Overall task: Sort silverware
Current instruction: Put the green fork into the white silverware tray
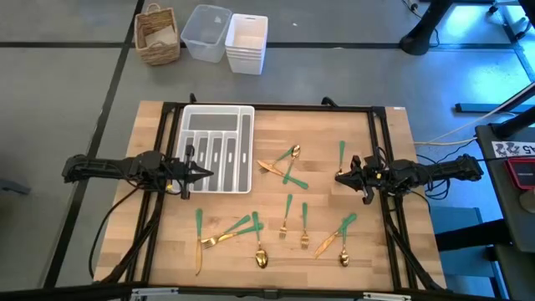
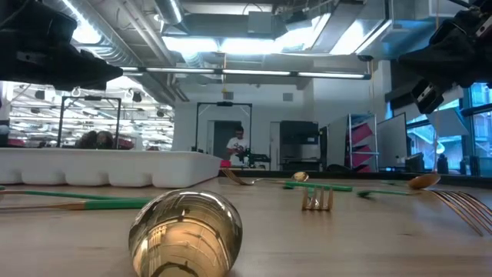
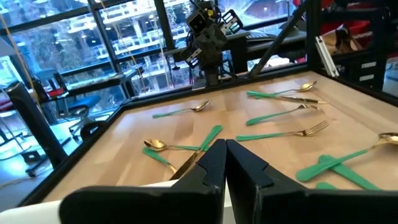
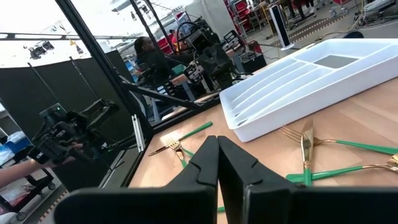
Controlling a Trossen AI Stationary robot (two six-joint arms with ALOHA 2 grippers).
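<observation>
- Across the wooden counter (image 1: 167, 251), in the middle and lower part of the high view, lies the silverware (image 1: 288, 219): forks, spoons and knives with gold heads and slim green handles, none of it in the white cutlery tray (image 1: 185, 119).
- Near the centre, a fork (image 1: 285, 216) and a second fork (image 1: 304, 226) lie side by side, long axes running up and down the frame, tines toward the lower edge, handles toward the top.
- At lower left, a knife (image 1: 199, 241) lies upright in the frame with its gold blade pointing down; beside it a fork (image 1: 227, 232) slants, head to the lower left.
- A spoon (image 1: 260, 244) just right of that has its bowl at the bottom, handle pointing up.
- At lower right, a spoon (image 1: 344, 244) and a knife (image 1: 334, 237) cross; the knife slants with its green end to the upper right.
- Right of the tray, a small cluster (image 1: 284, 165) lies crossed at angles, and one green handle (image 1: 341, 152) stands alone, upright in the frame.
- The tray's long slots run up and down the frame; it sits at the counter's upper left.
- The left hand (image 1: 203, 173) hovers over the tray's lower left part, fingers closed together, holding nothing.
- The right hand (image 1: 338, 176) hovers at centre right, also closed and empty.
- A label at the far right edge of the frame is too small to read.
</observation>
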